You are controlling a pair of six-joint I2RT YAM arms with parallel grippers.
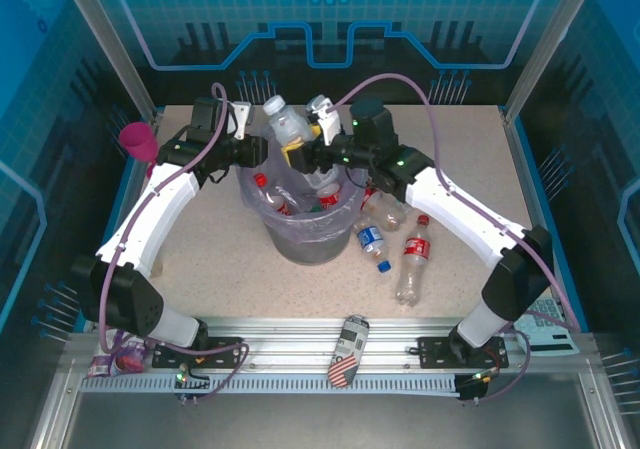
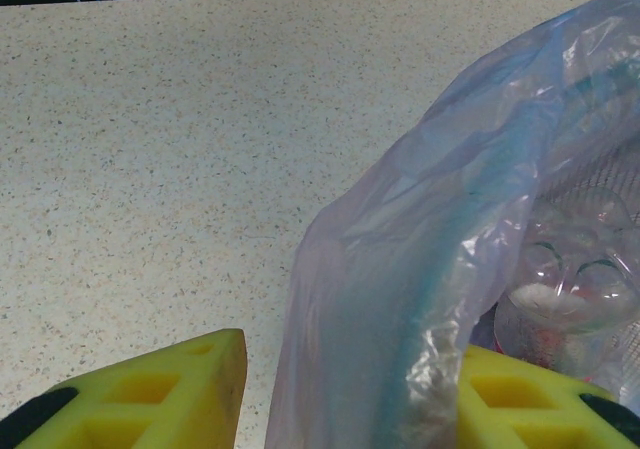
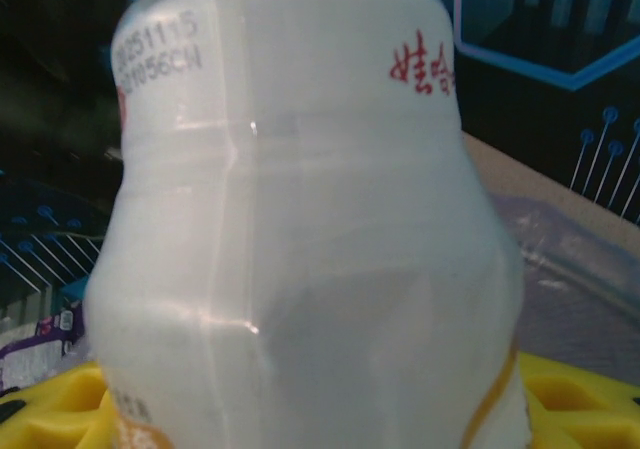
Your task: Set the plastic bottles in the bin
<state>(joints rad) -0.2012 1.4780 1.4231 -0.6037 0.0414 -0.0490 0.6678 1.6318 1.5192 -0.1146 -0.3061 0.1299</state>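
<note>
A white bottle is held by the right gripper over the bin; the bin liner is pinched by the left gripper; further bottles are laid on the worktop.

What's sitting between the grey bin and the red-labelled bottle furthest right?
A blue-labelled bottle lies between the bin and that red-labelled bottle, in the top view.

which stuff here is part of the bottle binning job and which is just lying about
Job: bin, its bag gripped by left hand; milky bottle in right hand; bottles inside bin; blue-label bottle, red-label bottle, clear bottle beside it.
Lying about: pink goblet; patterned can.
</note>
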